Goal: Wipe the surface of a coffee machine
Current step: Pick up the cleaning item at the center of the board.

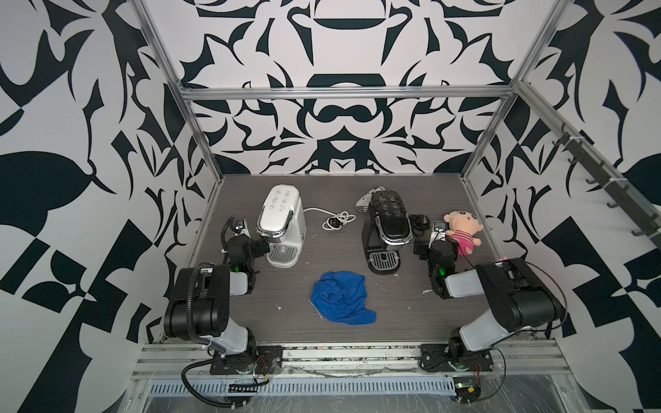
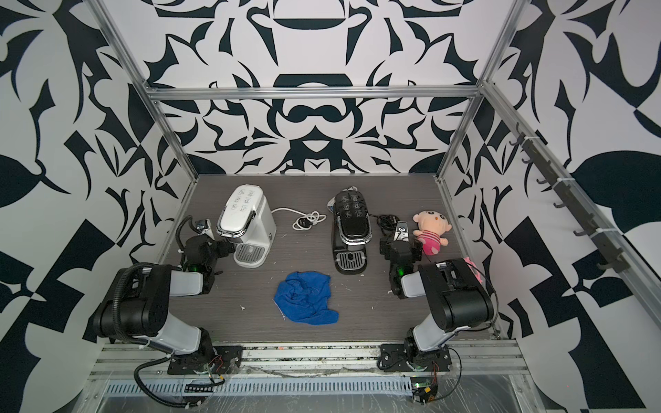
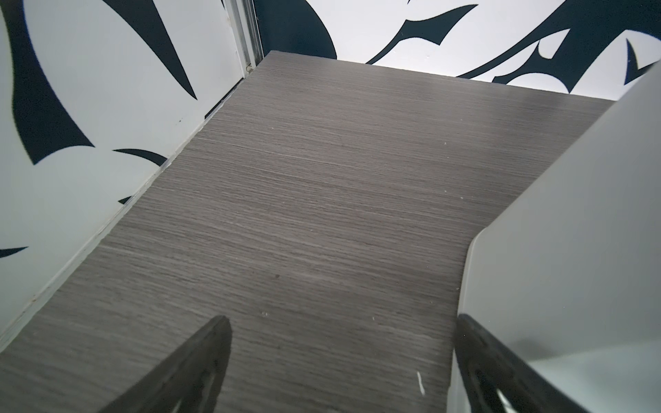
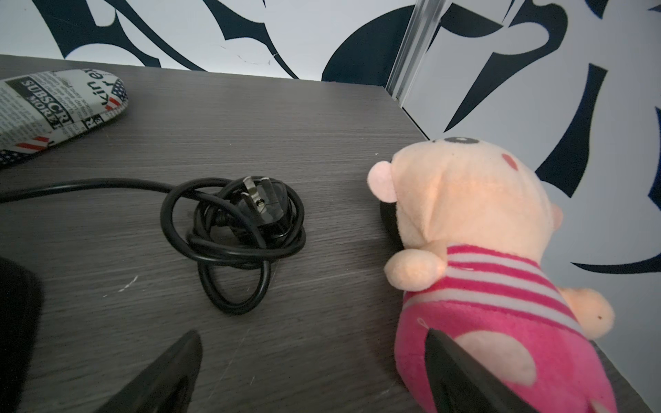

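At the left gripper (image 3: 343, 321): spread wide, empty, low over the table (image 3: 322, 178), just beside the base of the white coffee machine (image 1: 282, 221). At the right gripper (image 4: 313, 334): likewise wide and empty, between the black coffee machine (image 1: 388, 229) and the plush doll (image 4: 483, 250), facing a coiled black cord (image 4: 232, 229) and a newsprint-patterned case (image 4: 53, 111). Farther out, nearer the front edge, between the two arms: crumpled blue cloth (image 1: 341, 298), apart from both machines. Between the machines, toward the back: looped white cord (image 1: 336, 218).
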{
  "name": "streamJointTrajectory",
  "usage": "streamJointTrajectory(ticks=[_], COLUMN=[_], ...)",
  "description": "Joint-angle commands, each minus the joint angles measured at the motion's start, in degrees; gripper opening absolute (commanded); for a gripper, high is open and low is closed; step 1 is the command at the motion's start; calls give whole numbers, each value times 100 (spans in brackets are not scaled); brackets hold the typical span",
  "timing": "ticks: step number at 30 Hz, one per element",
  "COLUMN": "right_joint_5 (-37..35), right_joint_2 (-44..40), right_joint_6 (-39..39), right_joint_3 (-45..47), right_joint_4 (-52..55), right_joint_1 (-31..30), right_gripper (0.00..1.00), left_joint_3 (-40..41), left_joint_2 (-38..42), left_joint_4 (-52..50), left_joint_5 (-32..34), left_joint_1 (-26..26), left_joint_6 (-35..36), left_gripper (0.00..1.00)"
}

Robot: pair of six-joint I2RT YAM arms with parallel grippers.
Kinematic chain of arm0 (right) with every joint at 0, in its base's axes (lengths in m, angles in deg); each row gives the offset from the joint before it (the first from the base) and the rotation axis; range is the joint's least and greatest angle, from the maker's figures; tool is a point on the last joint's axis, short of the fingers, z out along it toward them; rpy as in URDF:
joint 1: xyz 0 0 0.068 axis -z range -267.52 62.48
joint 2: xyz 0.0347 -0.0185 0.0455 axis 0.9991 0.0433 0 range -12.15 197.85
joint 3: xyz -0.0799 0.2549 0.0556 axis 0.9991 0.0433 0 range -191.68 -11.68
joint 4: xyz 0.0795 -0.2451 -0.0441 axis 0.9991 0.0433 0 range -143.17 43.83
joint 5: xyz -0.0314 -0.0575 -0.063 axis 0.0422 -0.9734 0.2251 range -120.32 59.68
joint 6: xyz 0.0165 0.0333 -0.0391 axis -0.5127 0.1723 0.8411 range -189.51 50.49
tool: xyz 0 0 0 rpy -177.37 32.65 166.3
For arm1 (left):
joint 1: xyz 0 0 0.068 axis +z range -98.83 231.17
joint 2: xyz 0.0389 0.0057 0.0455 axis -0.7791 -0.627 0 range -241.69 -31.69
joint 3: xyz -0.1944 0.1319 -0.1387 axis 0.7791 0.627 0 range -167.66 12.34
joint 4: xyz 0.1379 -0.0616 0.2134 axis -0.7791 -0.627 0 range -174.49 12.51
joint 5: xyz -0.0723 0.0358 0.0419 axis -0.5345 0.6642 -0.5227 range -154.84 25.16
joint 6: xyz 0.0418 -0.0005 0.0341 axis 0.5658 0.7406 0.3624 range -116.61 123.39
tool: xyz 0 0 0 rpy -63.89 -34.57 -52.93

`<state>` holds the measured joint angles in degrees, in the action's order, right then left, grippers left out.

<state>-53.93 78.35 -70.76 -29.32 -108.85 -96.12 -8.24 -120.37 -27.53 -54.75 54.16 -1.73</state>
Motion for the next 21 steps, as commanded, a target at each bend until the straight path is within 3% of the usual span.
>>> streamJointTrajectory(ticks=[1, 9, 11, 12, 15, 17, 19, 20, 21], right_joint_5=[-99, -82, -296, -80, -125, -442, -593, -487, -354], right_joint_2=[-1, -13, -140, -267, -583, -1428, -2772, -3422, -4197], right_joint_6=[28, -8, -74, -102, 22, -139, -357, -420, -712], right_joint_3=[-105, -113, 170, 525, 1279, 1690, 1771, 1595, 1136], right_joint_4=[-259, -253, -753, -1224, -2463, -2550, -1432, -305, 1535], right_joint_1=[25, 33, 17, 49, 17, 3, 5, 3, 15], right_gripper=[100, 100, 94, 93, 91, 90, 90, 90, 90], left_joint_3=[-113, -87, 100, 198, -112, -447, -694, -756, -816], left_joint_2=[-24, -18, 166, 447, 1721, 2452, 3064, 3310, 3550], left_joint_4=[159, 188, 494, 435, -1215, -2382, -3140, -3372, -3535], left_joint_5=[14, -13, 87, 129, 653, 1261, 1574, 1626, 1664], left_joint_1=[-9, -6, -13, -9, -6, -3, 25, 24, 33], left_joint_6=[-76, -51, -50, -82, -271, -458, -543, -588, -623], left_gripper=[99, 99, 97, 97, 97, 98, 99, 99, 98])
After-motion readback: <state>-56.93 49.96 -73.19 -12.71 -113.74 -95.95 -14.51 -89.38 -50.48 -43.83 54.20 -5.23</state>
